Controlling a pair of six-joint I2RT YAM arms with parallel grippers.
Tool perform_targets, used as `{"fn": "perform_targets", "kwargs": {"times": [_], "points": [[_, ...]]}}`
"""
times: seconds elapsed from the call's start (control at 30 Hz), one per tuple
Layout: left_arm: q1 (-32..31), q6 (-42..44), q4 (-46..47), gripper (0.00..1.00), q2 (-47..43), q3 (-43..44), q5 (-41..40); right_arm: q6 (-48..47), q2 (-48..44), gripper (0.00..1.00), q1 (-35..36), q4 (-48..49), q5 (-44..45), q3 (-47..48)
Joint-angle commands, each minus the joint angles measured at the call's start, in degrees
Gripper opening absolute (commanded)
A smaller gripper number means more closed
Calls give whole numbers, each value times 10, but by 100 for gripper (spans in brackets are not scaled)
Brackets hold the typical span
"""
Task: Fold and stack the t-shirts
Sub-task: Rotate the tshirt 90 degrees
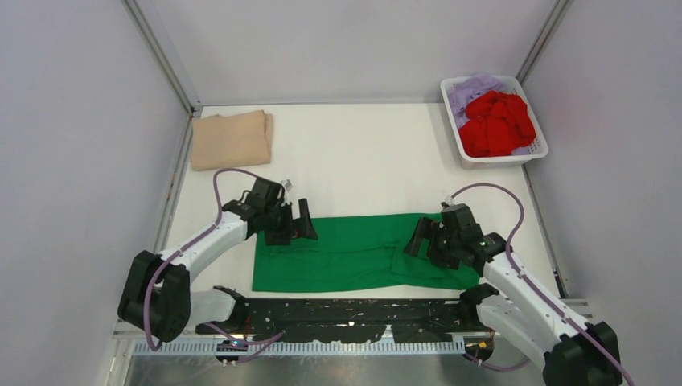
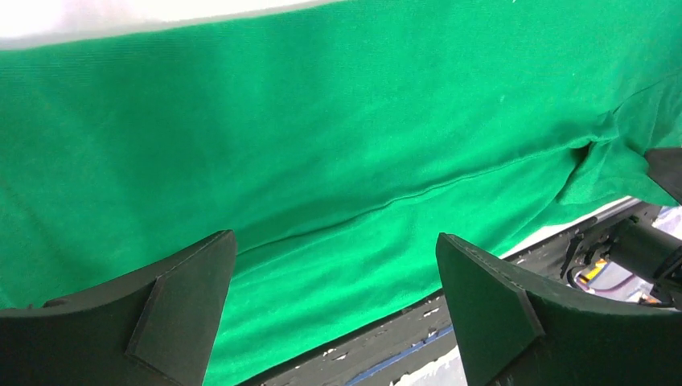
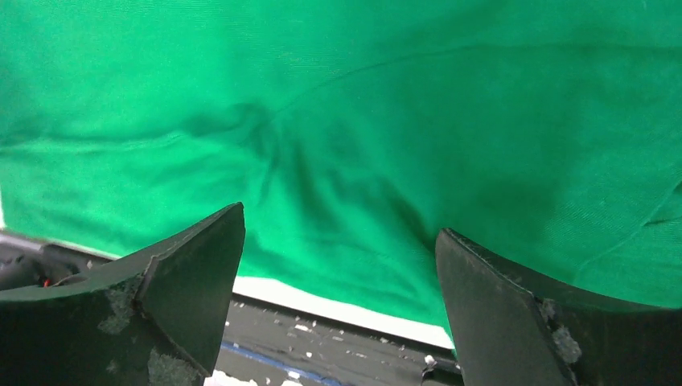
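The green t-shirt lies flat as a wide folded band near the table's front edge; it fills the left wrist view and the right wrist view. My left gripper hovers open over its far left corner, holding nothing. My right gripper hovers open over its right part, holding nothing. The tan t-shirt lies folded at the back left. The red t-shirt and the lavender t-shirt are crumpled in the basket.
A white slotted basket stands at the back right. A black perforated bar runs along the table's front edge between the arm bases. Grey walls close in the left, right and back.
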Motion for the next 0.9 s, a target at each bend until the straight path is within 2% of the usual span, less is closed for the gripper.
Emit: {"fn": "perform_targets", "kwargs": {"times": [0.0,0.13,0.33,0.47,0.6,0.7,0.87], "points": [[-4,3,38,100,42,4,37,60,95,95,-36,98,2,-38],[-4,6,39,100,70,-13,28,62,199,95,-56,155,8,-23],[-4,-24,60,100,64,-60,50,42,374,96,-73,215,60,110],[-5,-45,85,100,32,-87,55,35,520,95,-80,237,40,264],[-31,-98,145,100,37,-92,68,36,681,95,-81,206,-2,465],[-84,-142,235,100,74,-92,81,64,792,95,-78,189,-23,608],[-160,-161,253,99,169,-21,76,96,905,95,-67,148,-73,772]]}}
